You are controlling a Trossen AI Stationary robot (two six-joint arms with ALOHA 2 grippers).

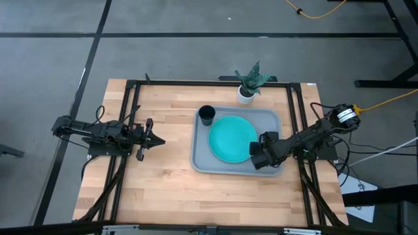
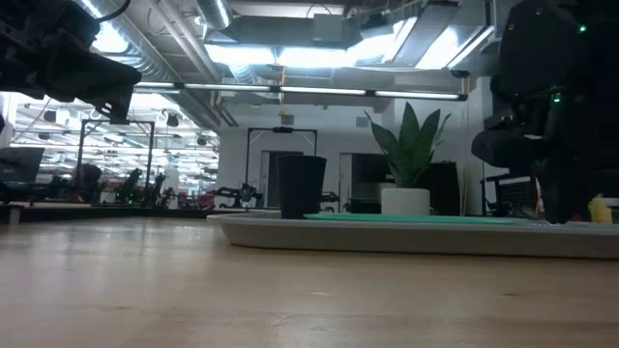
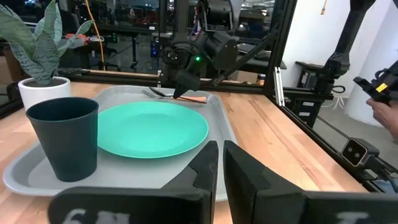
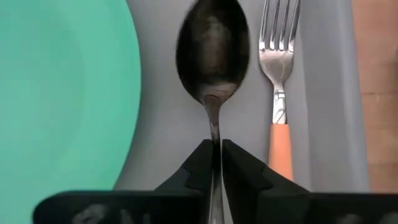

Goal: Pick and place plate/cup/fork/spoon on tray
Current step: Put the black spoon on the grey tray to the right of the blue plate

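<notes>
I see my right gripper (image 4: 213, 163) pinched on the spoon (image 4: 212, 56) handle, bowl pointing straight away, lying in the tray (image 4: 165, 112) between plate (image 4: 62, 87) and parallel fork (image 4: 280, 68).

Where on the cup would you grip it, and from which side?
Grip the cup across its upper wall, coming from above. It stands upright and open-topped in the tray corner, with the plate close beside it, so a level approach looks more crowded on that side.

I see a white pot with a green plant (image 1: 247, 85) at the table's (image 1: 157, 189) far edge. A yellow cable (image 1: 320, 10) crosses the floor beyond.
</notes>
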